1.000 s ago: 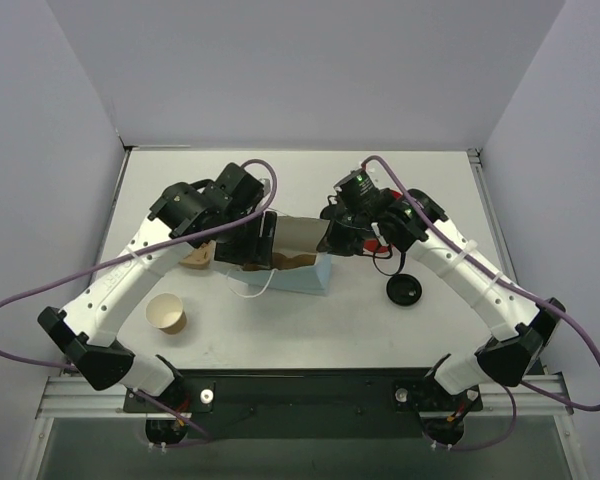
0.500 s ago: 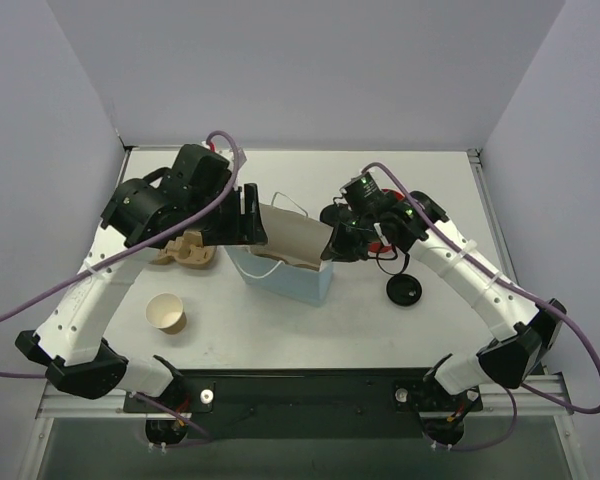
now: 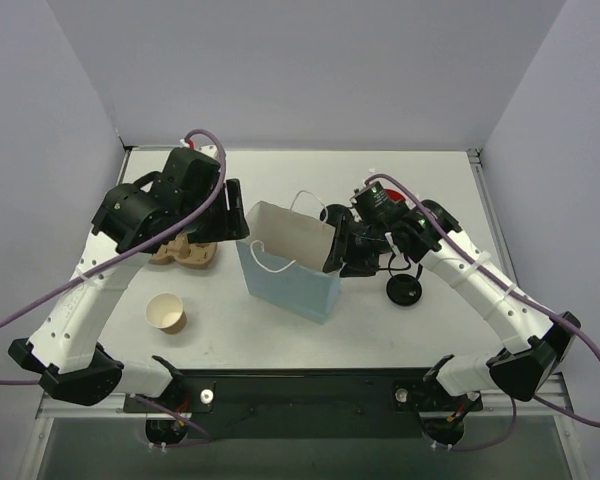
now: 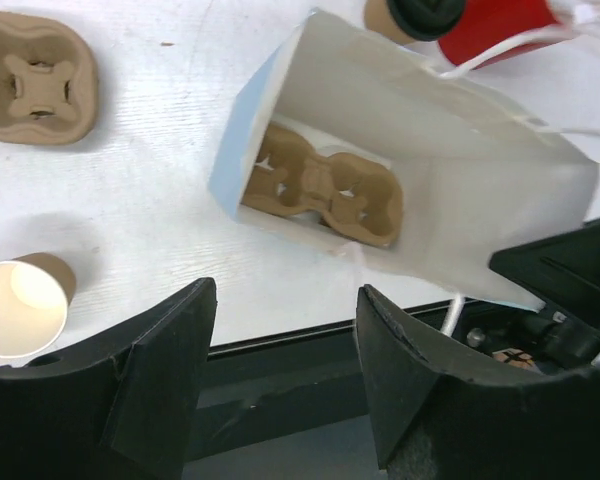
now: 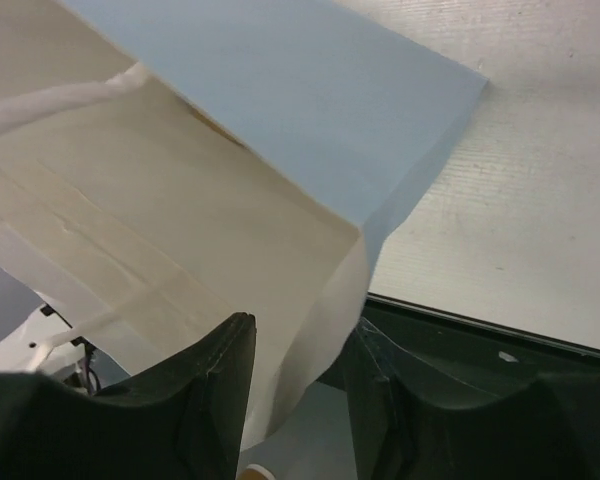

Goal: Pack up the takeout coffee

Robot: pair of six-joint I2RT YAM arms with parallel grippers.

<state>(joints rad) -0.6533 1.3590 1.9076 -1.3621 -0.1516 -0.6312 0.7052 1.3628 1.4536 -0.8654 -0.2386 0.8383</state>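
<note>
The takeout coffee [image 4: 405, 14], a small tan cup with a black lid, shows at the top edge of the left wrist view beside the red cup [image 4: 500, 16]. In the top view its black lid [image 3: 404, 290] is behind the blue bag [image 3: 295, 280]. The bag [image 4: 242, 140] stands open with a brown cup carrier [image 4: 320, 190] at its bottom. My right gripper [image 3: 335, 252] is partly open at the bag's right wall [image 5: 280, 90], with the paper between its jaws [image 5: 300, 330]. My left gripper [image 3: 238, 222] is open and empty, above the bag's left side [image 4: 285, 295].
A second brown cup carrier [image 3: 185, 250] lies left of the bag. A tan cup without a lid [image 3: 166, 313] stands near the front left, also in the left wrist view [image 4: 20, 305]. White straws [image 4: 580, 12] stick out of the red cup.
The bag was already standing open and has shifted slightly. My left arm has lifted up and back to the left, away from the bag. My right gripper has stayed at the bag's right rim.
</note>
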